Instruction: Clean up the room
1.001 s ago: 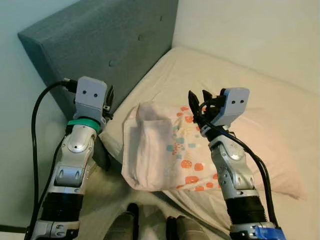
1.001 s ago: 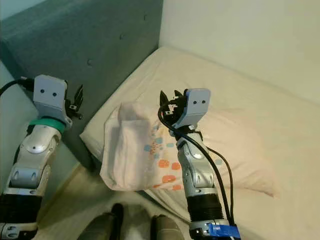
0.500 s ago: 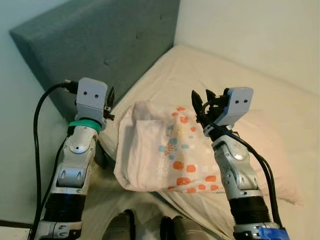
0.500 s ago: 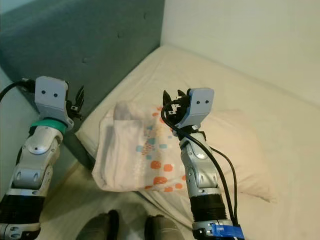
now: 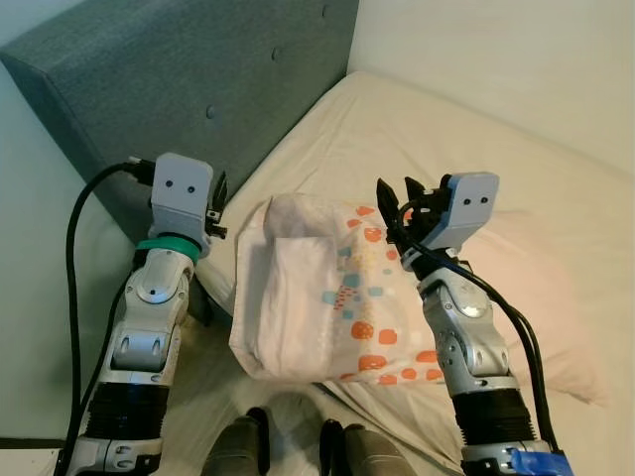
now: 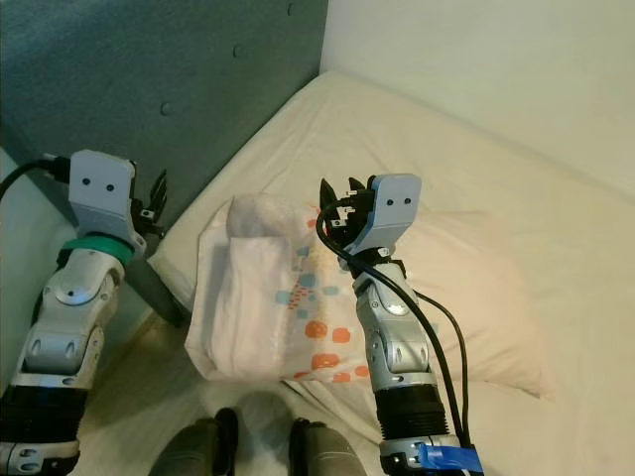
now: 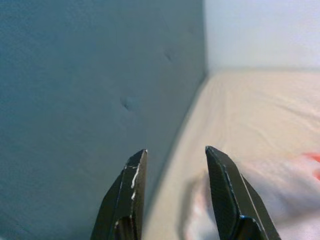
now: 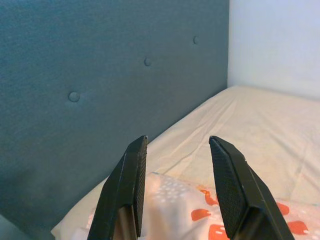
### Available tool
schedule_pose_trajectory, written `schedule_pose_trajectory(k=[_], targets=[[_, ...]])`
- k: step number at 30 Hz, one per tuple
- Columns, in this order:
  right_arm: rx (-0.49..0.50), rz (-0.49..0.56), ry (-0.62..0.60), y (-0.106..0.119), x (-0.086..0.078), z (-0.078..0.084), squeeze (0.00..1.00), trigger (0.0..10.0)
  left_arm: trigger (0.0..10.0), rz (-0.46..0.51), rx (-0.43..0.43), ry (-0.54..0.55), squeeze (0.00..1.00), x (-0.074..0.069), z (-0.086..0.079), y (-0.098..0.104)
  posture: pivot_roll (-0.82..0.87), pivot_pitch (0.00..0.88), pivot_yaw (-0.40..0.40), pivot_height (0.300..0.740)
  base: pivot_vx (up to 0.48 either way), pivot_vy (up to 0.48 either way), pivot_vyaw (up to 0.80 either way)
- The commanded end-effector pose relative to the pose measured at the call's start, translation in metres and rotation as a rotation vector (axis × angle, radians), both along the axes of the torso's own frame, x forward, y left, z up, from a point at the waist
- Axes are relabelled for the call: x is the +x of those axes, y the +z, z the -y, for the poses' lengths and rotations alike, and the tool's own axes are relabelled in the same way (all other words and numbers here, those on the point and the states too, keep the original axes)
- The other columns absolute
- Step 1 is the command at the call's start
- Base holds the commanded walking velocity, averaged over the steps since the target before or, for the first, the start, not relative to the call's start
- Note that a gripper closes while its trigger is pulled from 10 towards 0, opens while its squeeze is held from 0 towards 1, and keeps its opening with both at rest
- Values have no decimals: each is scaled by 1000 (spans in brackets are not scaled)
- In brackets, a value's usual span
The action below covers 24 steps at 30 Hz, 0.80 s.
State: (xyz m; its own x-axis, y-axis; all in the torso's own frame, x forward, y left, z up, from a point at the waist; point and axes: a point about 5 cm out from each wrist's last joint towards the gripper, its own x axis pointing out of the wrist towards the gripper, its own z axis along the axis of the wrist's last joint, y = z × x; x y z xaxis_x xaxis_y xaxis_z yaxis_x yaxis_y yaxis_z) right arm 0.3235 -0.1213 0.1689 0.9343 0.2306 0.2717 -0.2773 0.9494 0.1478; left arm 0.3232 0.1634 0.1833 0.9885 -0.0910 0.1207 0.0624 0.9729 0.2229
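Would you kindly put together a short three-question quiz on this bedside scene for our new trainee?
1. True or false: the right gripper is shut on the patterned pillow.
2. What stands behind the left gripper? A) a wooden door B) a teal tufted headboard C) a window
3. Fill in: the patterned pillow lies at the corner of the ____.

Key: 1. False; its fingers are apart and hold nothing. 2. B. 3. mattress.

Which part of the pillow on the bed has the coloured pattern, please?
The half nearest the headboard has orange and blue marks; the plain part beside it is pink.
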Motion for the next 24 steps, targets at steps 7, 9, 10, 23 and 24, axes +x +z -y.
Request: schedule_pose_trajectory(k=[7,9,10,23,24], targets=[[-55,-150,-84,-30,-2,3,0,10000,10000,-352,-73,-243,0,-9,32,-45,-5,193,66,740,0,0,0],[-54,-185,-141,-34,0,7,0,10000,10000,-425,-100,-293,0,-3,42,-50,-9,229,86,740,0,0,0],[-49,-193,-161,-34,1,8,0,10000,10000,-448,-106,-296,0,0,45,-51,-8,235,88,740,0,0,0],[-23,-364,-348,-52,-4,29,0,10000,10000,-573,-233,-300,0,43,44,-43,-20,372,108,740,0,0,0],[-23,-364,-348,-52,-4,29,0,10000,10000,-573,-233,-300,0,43,44,-43,-20,372,108,740,0,0,0]])
